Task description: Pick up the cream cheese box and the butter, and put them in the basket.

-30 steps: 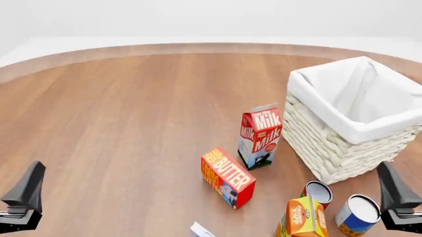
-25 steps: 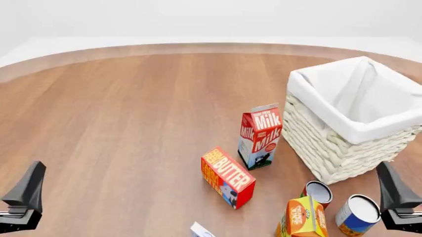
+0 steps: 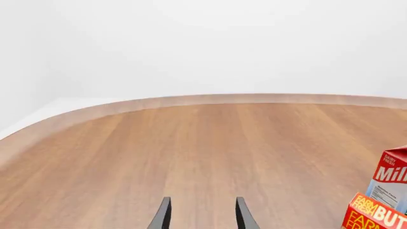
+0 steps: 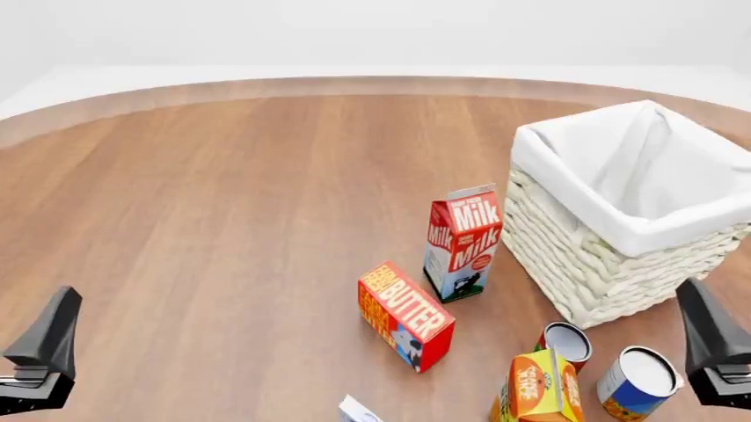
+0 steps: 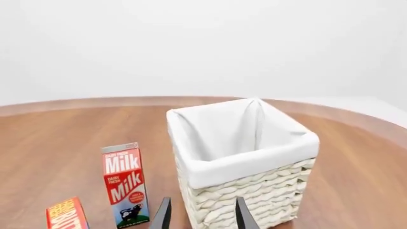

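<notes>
Basket (image 4: 639, 220) sits at the table's (image 4: 235, 202) right, upright; only its white liner shows inside; butter (image 4: 405, 315) lies on its side near the front, just left of the standing milk carton (image 4: 462, 243); cream cheese box (image 4: 355, 411) barely shows at the front edge; my left gripper (image 3: 202, 214) is spread wide, holding nothing; my right gripper (image 5: 202, 214) likewise, facing the basket.
</notes>
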